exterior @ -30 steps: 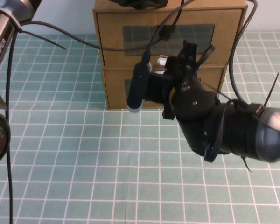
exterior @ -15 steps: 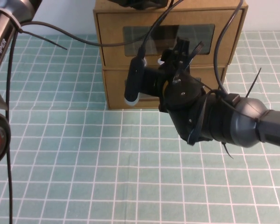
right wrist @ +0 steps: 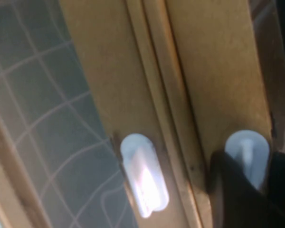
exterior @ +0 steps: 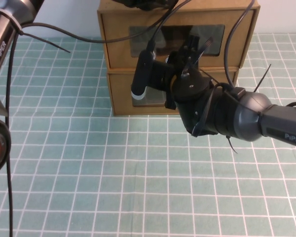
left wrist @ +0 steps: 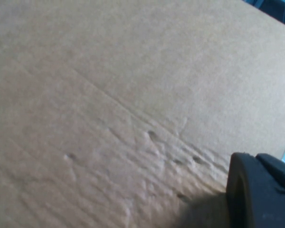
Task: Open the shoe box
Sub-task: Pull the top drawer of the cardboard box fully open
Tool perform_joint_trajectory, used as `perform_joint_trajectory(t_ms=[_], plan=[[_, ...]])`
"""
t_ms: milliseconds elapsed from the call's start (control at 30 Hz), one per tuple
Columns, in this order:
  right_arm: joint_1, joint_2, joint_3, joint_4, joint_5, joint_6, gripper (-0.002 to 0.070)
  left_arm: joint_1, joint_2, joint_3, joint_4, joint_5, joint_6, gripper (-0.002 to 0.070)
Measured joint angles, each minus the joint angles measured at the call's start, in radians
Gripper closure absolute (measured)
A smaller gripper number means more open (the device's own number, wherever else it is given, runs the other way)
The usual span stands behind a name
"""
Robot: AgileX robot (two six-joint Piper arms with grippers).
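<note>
Soft even light; shoe box (left wrist: 109, 95) blurred close up.

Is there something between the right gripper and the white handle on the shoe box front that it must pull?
Nothing visible stands between them. The right gripper is at the front of the stacked shoe boxes, and its wrist view shows a white handle directly before it. The left gripper is close over the top box.

Surface: a table is seen covered by a teal-green mat (exterior: 89, 173), ruled all over with a white grid.
Far edge, middle: a brown cardboard lower shoe box (exterior: 121, 101) is set directly on the mat, windowed front turned toward the robot.
Stack: a second shoe box (exterior: 116, 34) is carried on the first, clear of the mat.
</note>
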Motion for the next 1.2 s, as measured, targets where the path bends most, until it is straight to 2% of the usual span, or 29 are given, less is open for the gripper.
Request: perform_joint_trajectory(t_ms=[533, 733, 1033, 1200], plan=[[0.048, 0.002, -0.005, 0.045, 0.114, -0.038, 0.0559, 0.002, 0.002, -0.002, -0.006, 0.010, 0.009, 0.0680], [0.095, -0.048, 0.100, 0.016, 0.175, -0.034, 0.0560, 0.002, 0.002, -0.002, -0.017, 0.039, -0.014, 0.0680], [0.246, -0.237, 0.393, 0.012, 0.244, 0.087, 0.0560, 0.002, 0.006, -0.002, -0.022, 0.051, -0.021, 0.0680], [0.383, -0.299, 0.510, 0.115, 0.328, 0.135, 0.0560, 0.002, 0.006, -0.002, -0.022, 0.047, -0.022, 0.0680]])
